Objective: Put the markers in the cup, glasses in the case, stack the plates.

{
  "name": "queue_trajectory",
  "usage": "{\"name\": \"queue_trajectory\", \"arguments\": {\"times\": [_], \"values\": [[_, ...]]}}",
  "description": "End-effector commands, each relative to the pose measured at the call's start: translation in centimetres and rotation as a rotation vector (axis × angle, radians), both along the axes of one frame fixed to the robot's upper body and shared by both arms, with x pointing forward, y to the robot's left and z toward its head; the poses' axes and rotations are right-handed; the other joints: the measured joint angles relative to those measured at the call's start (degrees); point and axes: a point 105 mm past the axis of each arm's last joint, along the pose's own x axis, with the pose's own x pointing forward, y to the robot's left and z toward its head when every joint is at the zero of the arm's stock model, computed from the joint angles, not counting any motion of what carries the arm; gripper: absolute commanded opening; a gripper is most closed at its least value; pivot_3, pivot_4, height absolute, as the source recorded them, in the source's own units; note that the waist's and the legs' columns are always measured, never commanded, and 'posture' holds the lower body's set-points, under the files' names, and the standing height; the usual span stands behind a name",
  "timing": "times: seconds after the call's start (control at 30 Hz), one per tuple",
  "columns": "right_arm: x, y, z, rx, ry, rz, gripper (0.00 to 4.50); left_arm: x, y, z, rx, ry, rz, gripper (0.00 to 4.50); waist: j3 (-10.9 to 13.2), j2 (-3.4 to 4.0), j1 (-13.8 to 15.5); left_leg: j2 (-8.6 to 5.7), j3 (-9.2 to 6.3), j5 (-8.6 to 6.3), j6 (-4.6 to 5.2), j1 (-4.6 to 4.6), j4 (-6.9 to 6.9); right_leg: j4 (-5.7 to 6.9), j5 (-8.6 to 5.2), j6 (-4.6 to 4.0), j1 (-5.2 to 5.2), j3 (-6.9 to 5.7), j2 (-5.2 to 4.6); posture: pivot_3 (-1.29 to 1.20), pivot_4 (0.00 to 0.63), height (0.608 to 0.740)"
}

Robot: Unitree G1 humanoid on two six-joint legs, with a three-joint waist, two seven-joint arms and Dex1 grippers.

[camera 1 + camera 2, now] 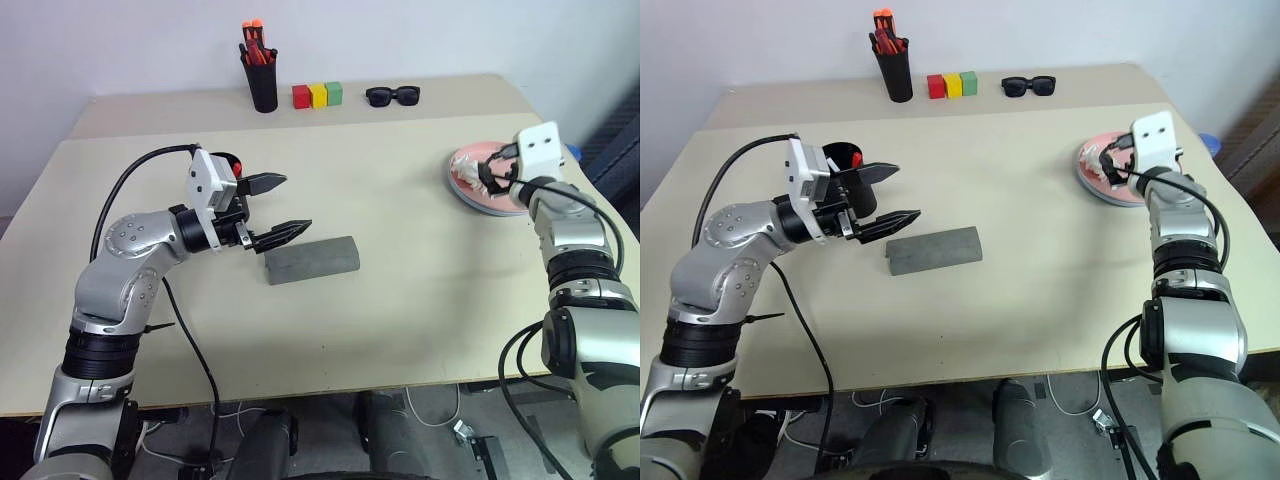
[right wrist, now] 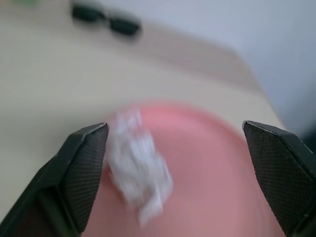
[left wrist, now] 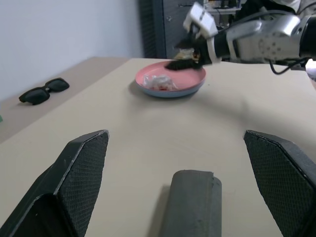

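Plates (image 3: 170,81) sit stacked, pink on blue, at the table's (image 1: 400,300) right edge; right gripper (image 2: 175,163) hovers above, jaws wide. Case (image 1: 312,259) lies closed beside the wide-open left gripper (image 1: 277,208). Stacking looks done; next, verify the remaining items.

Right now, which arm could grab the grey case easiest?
Left. Its open left tool hovers right beside the grey case, pointing towards it. The right tool, also open, is far across the table over the pink plate.
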Motion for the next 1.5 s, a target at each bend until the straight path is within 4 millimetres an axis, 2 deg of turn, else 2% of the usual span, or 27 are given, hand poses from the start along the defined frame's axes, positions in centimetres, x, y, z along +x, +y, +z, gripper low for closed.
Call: {"name": "queue_trajectory", "arguments": {"times": [0.03,0.1,0.17,0.2,0.23,0.4,0.47,0.63,0.83,1.0,1.1,1.23,1.5], "values": [[-2.8,6.7,2.6,0.029,-0.102,0.392,4.48,-0.8,1.0,1.1,-0.008,-0.041,0.016,4.5,0.0,0.01,0.0,0.03,-0.01,0.0,0.01,0.02,-0.02,0.02,0.0,0.0,0.0,0.0,0.03,0.0,0.15,0.74],[-5.9,9.9,2.0,0.066,-0.061,0.609,4.48,-1.2,1.5,1.1,-0.003,-0.036,0.022,4.5,0.0,0.01,0.3,0.08,-0.12,-0.03,0.04,0.01,-0.03,0.06,0.0,-0.01,-0.01,-0.02,0.11,0.0,0.15,0.74],[-10.6,13.3,0.9,0.044,0.002,0.879,4.48,-2.0,2.2,1.3,-0.003,-0.025,0.025,4.5,0.0,0.03,0.7,0.07,-0.17,-0.03,0.04,-0.04,0.0,0.08,0.0,-0.01,-0.03,-0.03,0.1,0.0,0.15,0.74],[-12.6,14.5,0.6,0.05,0.019,0.984,4.48,-2.4,2.5,1.5,-0.013,-0.021,0.02,4.5,0.0,0.03,0.9,0.04,-0.2,-0.03,0.04,-0.1,0.01,0.07,0.0,0.0,-0.05,-0.03,0.07,0.0,0.15,0.74],[-13.7,15.2,0.1,0.048,0.049,1.035,4.48,-2.7,2.9,1.5,-0.015,-0.014,0.021,4.5,0.0,0.04,0.9,0.04,-0.18,-0.05,0.07,-0.08,0.02,0.06,0.0,0.0,-0.03,-0.03,0.06,0.0,0.15,0.74],[-14.8,17.4,-1.6,-0.006,0.085,1.107,4.48,-3.9,5.3,0.8,0.005,0.007,0.089,4.5,0.0,0.02,0.4,0.06,-0.05,-0.04,0.06,0.13,0.17,0.05,-0.01,0.02,0.19,-0.01,0.05,0.0,0.15,0.74],[-15.0,18.0,-2.0,0.045,0.141,1.156,4.48,-4.3,6.1,0.2,0.028,0.02,0.123,4.5,0.0,0.02,0.4,0.11,-0.08,-0.04,0.06,0.22,0.17,0.06,-0.03,0.0,0.28,-0.02,0.13,0.0,0.15,0.74],[-16.4,17.1,-1.7,0.139,0.25,1.284,4.48,-5.3,6.9,-1.1,0.02,0.08,0.149,4.5,0.0,0.02,1.0,0.11,-0.11,-0.04,0.06,0.1,0.22,0.01,0.0,-0.04,0.25,-0.02,0.13,0.0,0.15,0.74],[-17.3,16.5,-1.1,-0.013,0.201,1.272,4.48,-6.3,8.6,-3.0,0.045,0.132,0.156,4.5,0.0,0.02,1.9,0.13,-0.09,-0.05,0.07,0.1,0.2,-0.03,-0.01,-0.05,0.23,-0.04,0.14,0.0,0.15,0.74],[-18.1,14.2,-1.7,-0.085,0.241,1.254,4.48,-6.7,8.2,-4.1,0.056,0.143,0.125,4.5,0.0,0.0,2.2,0.11,-0.07,-0.05,0.07,0.05,0.26,-0.07,-0.02,-0.06,0.27,-0.05,0.12,0.0,0.15,0.74],[-18.0,13.0,-2.5,-0.171,0.249,1.187,4.48,-6.9,8.2,-4.8,0.064,0.155,0.102,4.5,0.0,0.0,2.1,0.12,-0.06,-0.05,0.07,0.08,0.25,-0.07,-0.02,-0.06,0.28,-0.05,0.11,0.0,0.15,0.74],[-17.5,10.8,-3.6,-0.185,0.25,1.087,4.48,-7.0,6.7,-5.5,0.095,0.181,0.015,4.5,0.0,-0.01,2.0,0.14,-0.04,-0.05,0.07,0.1,0.24,-0.04,-0.02,-0.06,0.27,-0.05,0.13,0.0,0.15,0.74],[-17.3,9.4,-3.2,-0.258,0.225,0.968,4.48,-5.3,4.1,-5.6,0.056,0.157,-0.076,4.5,0.0,-0.01,2.0,0.12,-0.04,-0.04,0.07,0.1,0.29,-0.04,0.0,-0.09,0.31,-0.04,0.12,0.0,0.15,0.74]]}}
